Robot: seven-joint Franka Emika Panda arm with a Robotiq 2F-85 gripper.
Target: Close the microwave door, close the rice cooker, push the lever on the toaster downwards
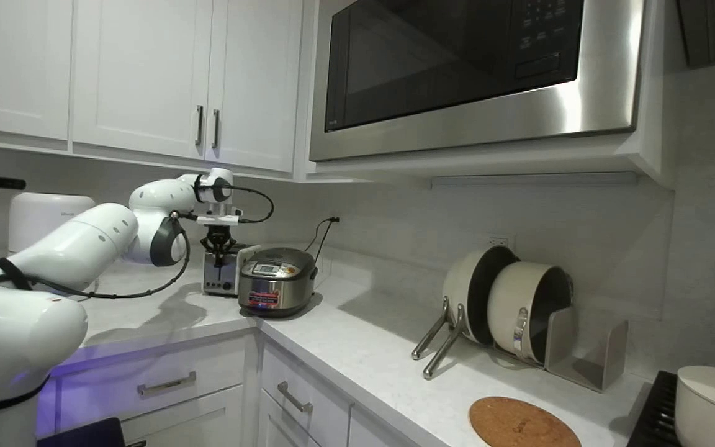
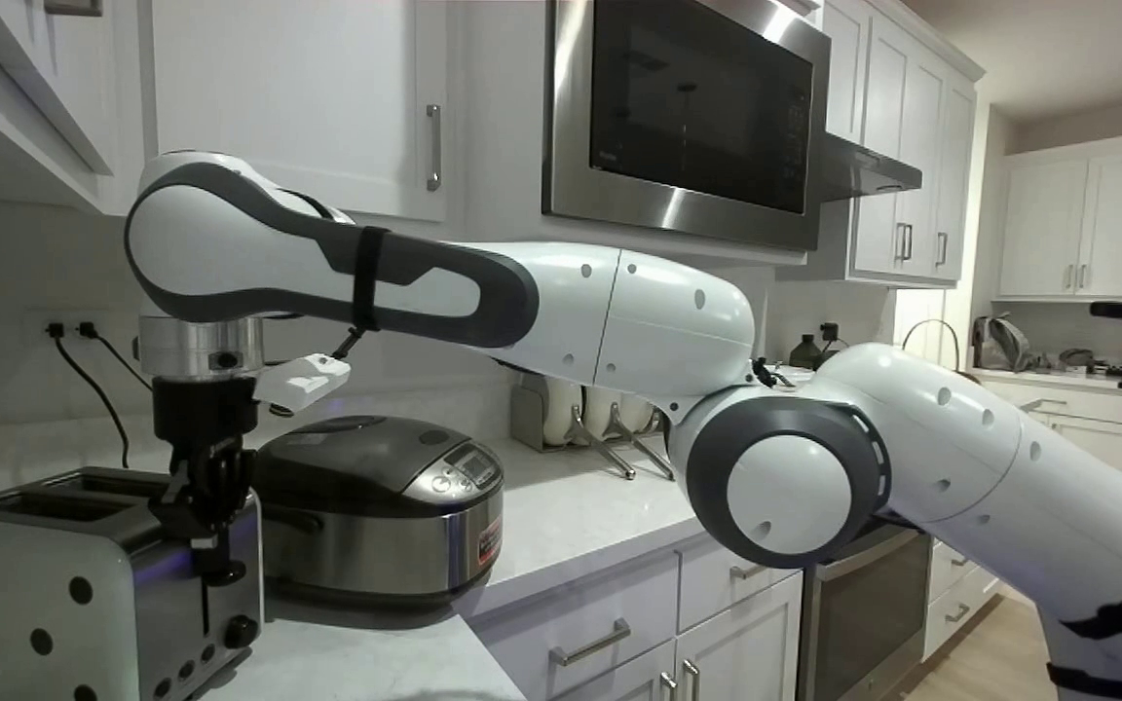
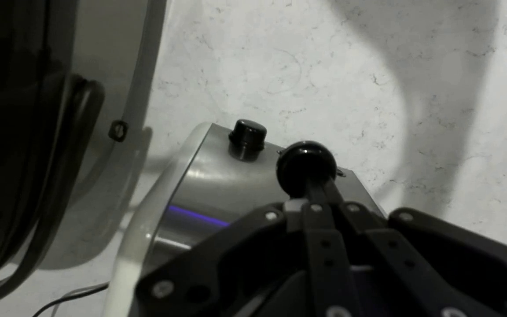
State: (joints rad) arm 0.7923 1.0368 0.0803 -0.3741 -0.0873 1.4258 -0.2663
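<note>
Beneath the hand (image 3: 323,190), toaster lever (image 3: 303,159)

White cupboards (image 1: 140,74) are hanging on the gray wall (image 1: 624,261), and white drawers (image 1: 215,360) are sitting under the white countertop (image 1: 357,338). Purple light (image 1: 97,397) is shining on one drawer. An oven (image 2: 863,613) is standing between the drawers, and tan floor (image 2: 980,652) is showing.

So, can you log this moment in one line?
Steel-framed dark-glass microwave door: closed; rounded metallic rice cooker: closed; boxy silver toaster: round black lever knob not fully down; black gripper: shut, at knob, contact unclear
</note>
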